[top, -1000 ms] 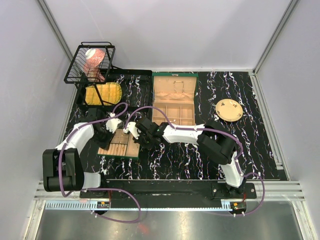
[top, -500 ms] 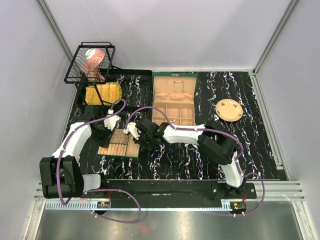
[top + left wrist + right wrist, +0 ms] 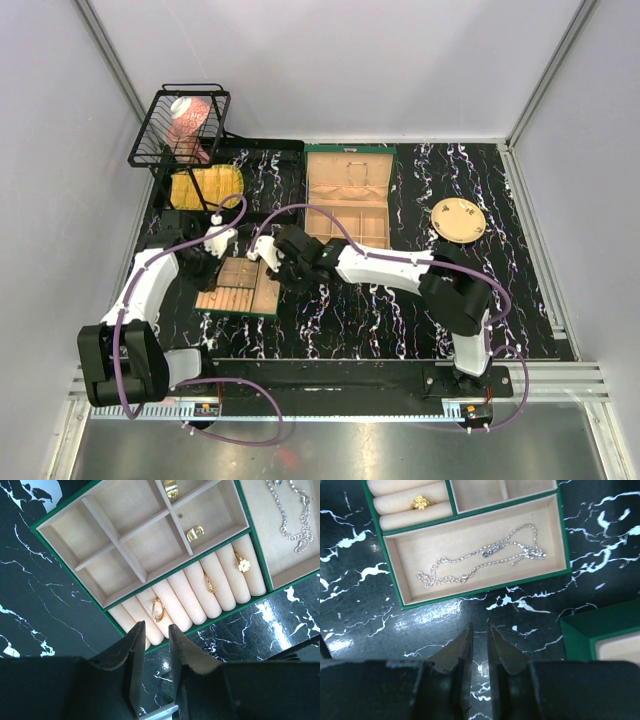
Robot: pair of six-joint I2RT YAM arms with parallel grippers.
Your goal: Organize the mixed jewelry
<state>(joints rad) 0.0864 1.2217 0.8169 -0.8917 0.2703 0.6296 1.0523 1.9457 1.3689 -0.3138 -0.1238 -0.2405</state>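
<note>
Inside the green tray (image 3: 480,591), most of the jewelry looks put away. A thin silver chain (image 3: 480,562) lies loose and curly in the long slot at one end of the tray. Next to that slot, a little gold flower ring (image 3: 421,502) sits tucked in the soft rolls. Two more gold rings (image 3: 158,610) sit in the rolls farther along. Two shiny gold bits (image 3: 195,533) rest in small square slots, and the other squares I can see are bare. So I think the job is nearly done.

Far from the tray, a tan plate (image 3: 459,219) sits on the black worktop (image 3: 360,580). It is too small to tell if any pieces wait there.

Just outside the tray's edge hangs the left pincer (image 3: 156,650), its fingers a tiny bit apart, holding nothing. By the chain end of the tray hangs the right pincer (image 3: 480,650), also a tiny bit apart and holding nothing.
</note>
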